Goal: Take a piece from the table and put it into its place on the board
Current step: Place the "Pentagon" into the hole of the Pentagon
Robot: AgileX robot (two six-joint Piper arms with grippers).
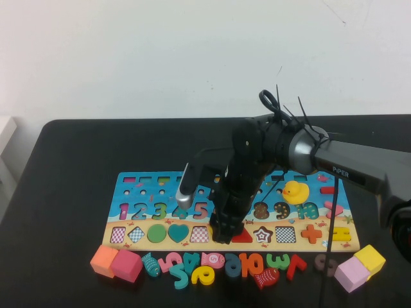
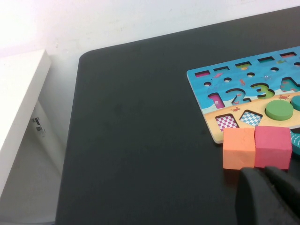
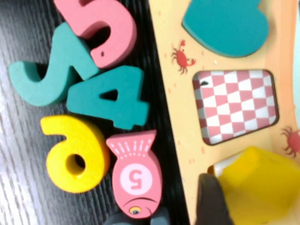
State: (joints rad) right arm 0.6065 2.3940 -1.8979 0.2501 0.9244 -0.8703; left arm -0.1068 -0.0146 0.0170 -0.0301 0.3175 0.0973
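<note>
Right gripper (image 1: 225, 236) reaches down over the board's (image 1: 128, 186) sandy shape row, the yellow piece (image 3: 260, 187) at its fingertip (image 3: 211, 199), tilted over a slot; whether it is clenched cannot be told; left gripper (image 2: 269, 197) raised, away from the orange cube (image 2: 238, 147), fingers unreadable.

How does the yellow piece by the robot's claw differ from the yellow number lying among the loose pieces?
The yellow piece has straight edges and no hole, and sits on the board at a shape slot, under the right gripper. The yellow number is rounded with a hole and lies loose on the table. Both are yellow. The left gripper is away from the cubes.
</note>
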